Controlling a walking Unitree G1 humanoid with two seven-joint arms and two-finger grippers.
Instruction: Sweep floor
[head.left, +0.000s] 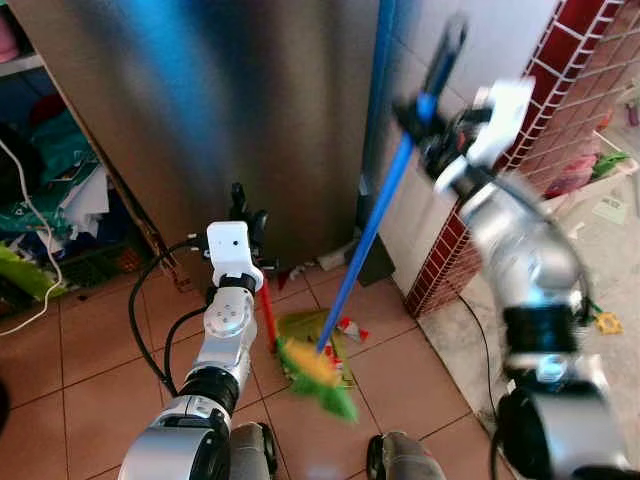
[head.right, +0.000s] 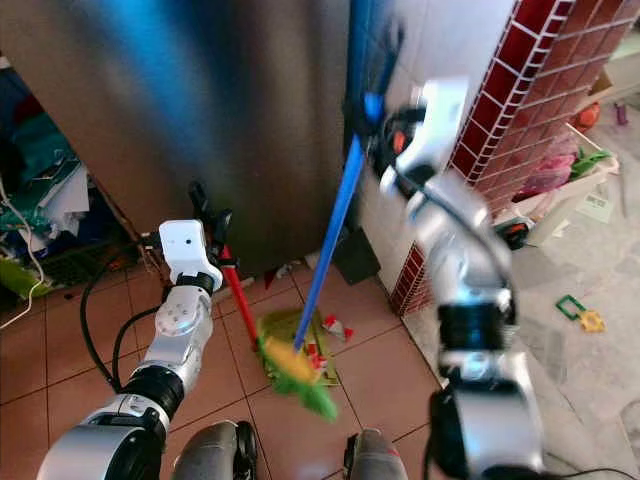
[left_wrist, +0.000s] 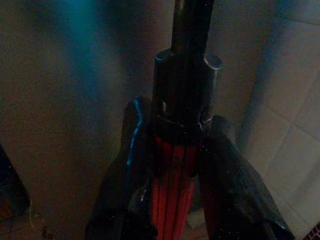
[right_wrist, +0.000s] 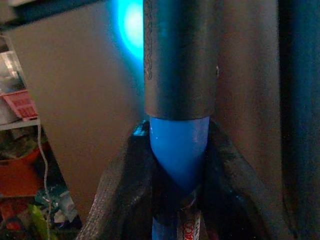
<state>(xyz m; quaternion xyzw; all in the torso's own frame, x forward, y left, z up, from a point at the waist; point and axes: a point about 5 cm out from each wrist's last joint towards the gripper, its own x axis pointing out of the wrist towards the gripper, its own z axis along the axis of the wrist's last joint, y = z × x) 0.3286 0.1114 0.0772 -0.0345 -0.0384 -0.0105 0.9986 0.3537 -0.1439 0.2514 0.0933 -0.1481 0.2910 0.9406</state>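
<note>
1. The left gripper (head.left: 238, 208) sits low in front of the steel fridge (head.left: 200, 110), its fingers (left_wrist: 125, 165) closed around the red handle (left_wrist: 172, 190) of the dustpan (head.left: 300, 335), just below that handle's black end cap. Gripping near the top probably lets the arm keep the pan on the tiles without bending far.

2. The red handle (head.left: 268, 315) runs from the gripper down and to the right, tilted a little off upright, so the pan's mouth seems to face right, towards the broom head. The pan rests on the brown tile floor (head.left: 90, 340) just ahead of the robot's feet.

3. Scraps of litter (head.left: 350, 328), red and white, lie on or at the edge of the pan; blur makes it hard to say which. More bits sit along the foot of the fridge.

4. The broom (head.left: 365, 235) has a long blue stick that leans steeply: its top is up right, its green and yellow bristles (head.left: 318, 375) down left, lifted off the floor above the pan. That slant suits dragging dirt leftward into the pan, I judge.

5. The right gripper (head.left: 430, 125) is raised high beside the white tiled wall (head.left: 470, 60), fingers (right_wrist: 120, 195) clamped on the blue stick where it meets the grey grip sleeve (right_wrist: 180, 55). A high hold gives long reach and leverage. The arm is blurred, so it looks to be mid-stroke.

6. To the far right stands a red tiled pillar (head.left: 560, 90), with clutter on the pale floor beyond.
</note>
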